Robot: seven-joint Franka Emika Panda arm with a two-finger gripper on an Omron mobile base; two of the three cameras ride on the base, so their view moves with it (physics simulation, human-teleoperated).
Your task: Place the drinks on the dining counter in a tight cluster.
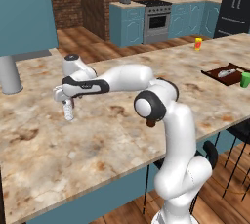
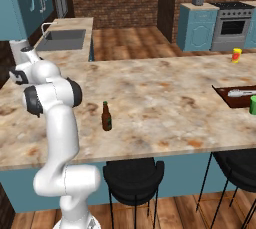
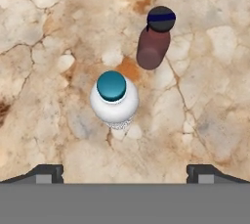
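My gripper (image 3: 125, 173) hangs open over the dining counter (image 1: 112, 140), pointing straight down, with nothing between its fingertips (image 3: 49, 171). Just beyond them stands the pale water bottle (image 3: 114, 98) with a teal cap, seen from above. The dark maroon bottle (image 3: 154, 42) stands close behind it, a small gap apart. In the left base view the gripper (image 1: 67, 103) sits right above the water bottle (image 1: 69, 112) at the counter's left. The brown glass bottle (image 2: 106, 117) stands alone near the counter's front edge (image 2: 160, 153), well away from the other two, beside my arm's elbow.
At the counter's far right lie a dark tray (image 1: 225, 74) and a green cup (image 1: 245, 79), with a small yellow-and-red container (image 1: 198, 43) further back. A grey column (image 1: 9, 74) rises at the left. Black stools (image 2: 134, 178) stand under the front edge.
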